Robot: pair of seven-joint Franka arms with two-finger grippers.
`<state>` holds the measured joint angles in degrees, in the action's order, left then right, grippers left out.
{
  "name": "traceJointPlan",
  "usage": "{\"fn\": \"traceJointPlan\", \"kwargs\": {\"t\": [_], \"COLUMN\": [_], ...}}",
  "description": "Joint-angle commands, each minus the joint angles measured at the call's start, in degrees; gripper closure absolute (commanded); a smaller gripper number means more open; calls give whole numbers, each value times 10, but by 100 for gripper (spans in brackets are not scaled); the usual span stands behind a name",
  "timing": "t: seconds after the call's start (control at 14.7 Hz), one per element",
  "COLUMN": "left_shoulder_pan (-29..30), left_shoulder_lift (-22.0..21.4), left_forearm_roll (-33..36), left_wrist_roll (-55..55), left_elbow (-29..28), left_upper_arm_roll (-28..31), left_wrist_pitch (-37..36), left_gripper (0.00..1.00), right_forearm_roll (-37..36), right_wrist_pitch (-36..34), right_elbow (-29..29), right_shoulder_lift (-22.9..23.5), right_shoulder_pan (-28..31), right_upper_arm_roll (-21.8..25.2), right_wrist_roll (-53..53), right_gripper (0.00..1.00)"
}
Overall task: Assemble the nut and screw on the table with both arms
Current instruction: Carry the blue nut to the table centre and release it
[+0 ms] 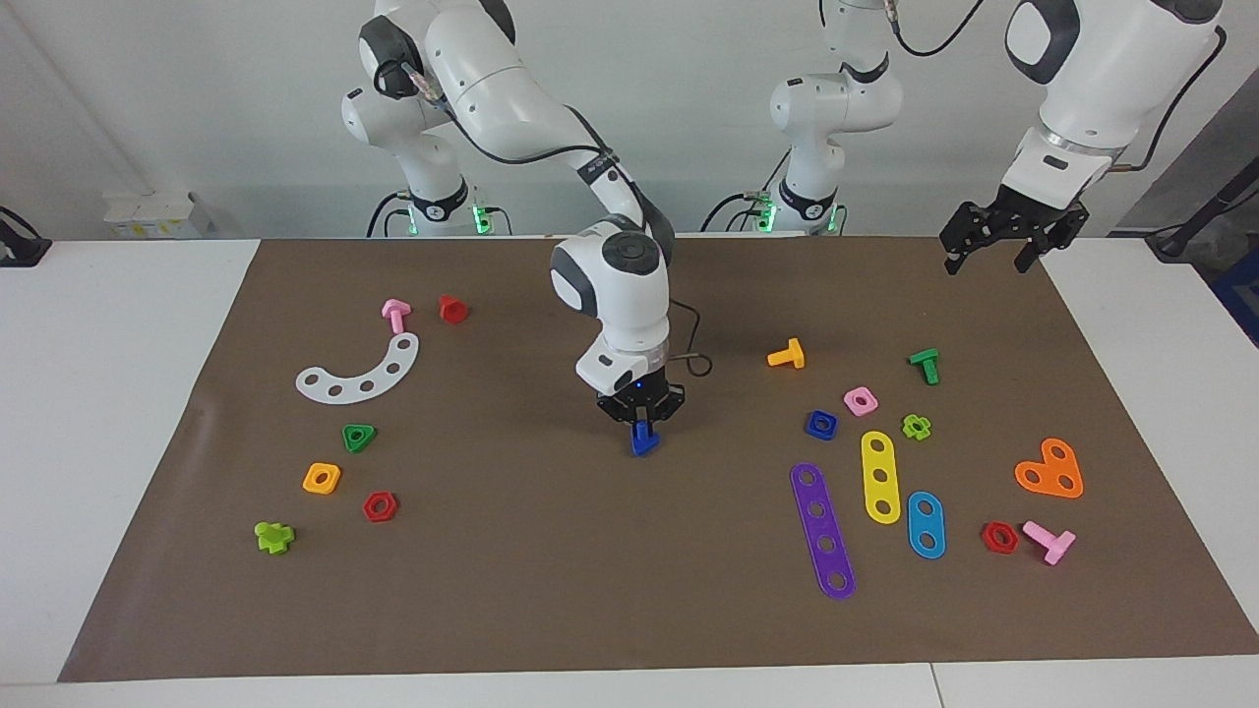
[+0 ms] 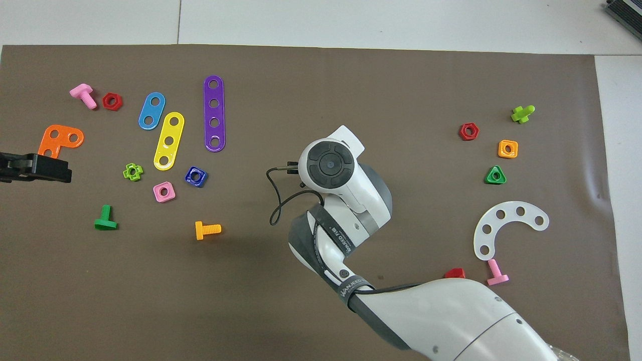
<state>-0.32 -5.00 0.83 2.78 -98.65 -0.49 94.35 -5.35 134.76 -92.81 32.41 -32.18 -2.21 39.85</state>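
Note:
My right gripper [image 1: 642, 425] hangs over the middle of the brown mat [image 1: 511, 590] on the table, shut on the blue screw [image 1: 644, 440]. The screw's triangular head points down, close to the mat. In the overhead view the right arm's wrist hides both the gripper and the screw. The blue square nut [image 1: 820, 424] [image 2: 195, 176] lies flat on the mat toward the left arm's end, beside a pink square nut [image 1: 861, 400]. My left gripper [image 1: 989, 260] [image 2: 60, 170] waits open and empty, raised over the mat's edge at the left arm's end.
Around the blue nut lie an orange screw [image 1: 787, 354], a green screw [image 1: 925, 364], and purple [image 1: 822, 531], yellow [image 1: 880, 477] and blue [image 1: 926, 524] strips. Toward the right arm's end are a white curved plate [image 1: 359, 374], a green triangular nut [image 1: 359, 437] and an orange nut [image 1: 322, 478].

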Motion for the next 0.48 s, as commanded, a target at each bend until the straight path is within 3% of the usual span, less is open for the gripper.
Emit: {"fn": "traceJointPlan", "kwargs": {"t": [0.0, 0.07, 0.27, 0.41], "left_shoulder_pan": [0, 0, -7, -1], "left_shoulder_lift": [-14, -15, -16, -19], "left_forearm_roll": [11, 11, 10, 10], "left_wrist_roll": [-1, -2, -1, 1], "left_elbow": [-15, -15, -19, -27], "left_upper_arm_roll": [0, 0, -1, -1], "left_wrist_pitch": [0, -1, 1, 8], "left_gripper": [0, 0, 0, 0], "right_forearm_roll": [-12, -12, -11, -7], "right_wrist_pitch": [19, 22, 9, -32], "right_elbow": [-8, -7, 10, 7], "right_shoulder_lift": [5, 4, -7, -57], "right_shoulder_pan": [3, 2, 4, 15], "right_upper_arm_roll": [-3, -2, -2, 4], "right_wrist_roll": [15, 22, 49, 49], "right_gripper": [61, 1, 0, 0]}}
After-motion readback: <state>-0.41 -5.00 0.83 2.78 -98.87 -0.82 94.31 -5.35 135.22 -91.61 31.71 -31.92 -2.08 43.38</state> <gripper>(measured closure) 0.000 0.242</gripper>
